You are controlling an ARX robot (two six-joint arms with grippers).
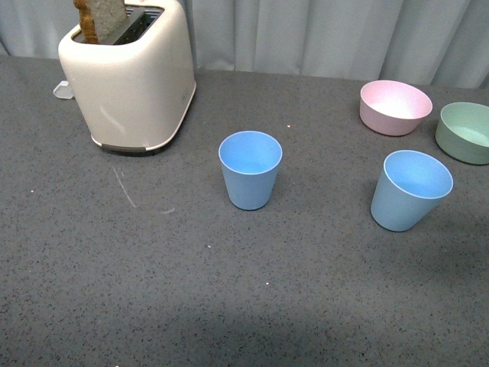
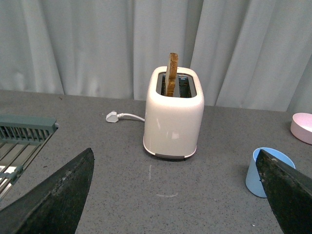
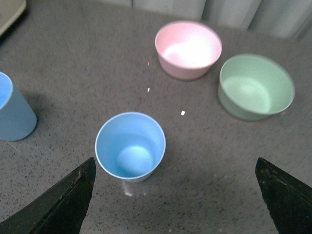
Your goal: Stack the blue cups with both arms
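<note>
I see the centre cup [image 1: 250,170] and the right-hand cup [image 1: 409,189] both in sky blue, on a dark grey tabletop [image 1: 153,290] flecked white. At upper right are a pink bowl [image 1: 395,107] and a pale green bowl [image 1: 464,132]; at upper left, a cream toaster [image 1: 130,84] with brown toast [image 1: 99,19].

I see the grey speckled table [image 1: 153,290] carrying a cream toaster [image 1: 130,84], a white plug [image 2: 112,116] behind it, a middle blue cup [image 1: 250,170], a right blue cup [image 1: 409,189], a pink bowl [image 1: 395,107] beside a green bowl [image 1: 464,132], and perhaps a wire rack [image 2: 19,141].

Bare table [image 1: 153,290] surrounds the left blue cup [image 1: 250,170]; the green bowl [image 1: 464,134] stands near the right blue cup [image 1: 409,191].
</note>
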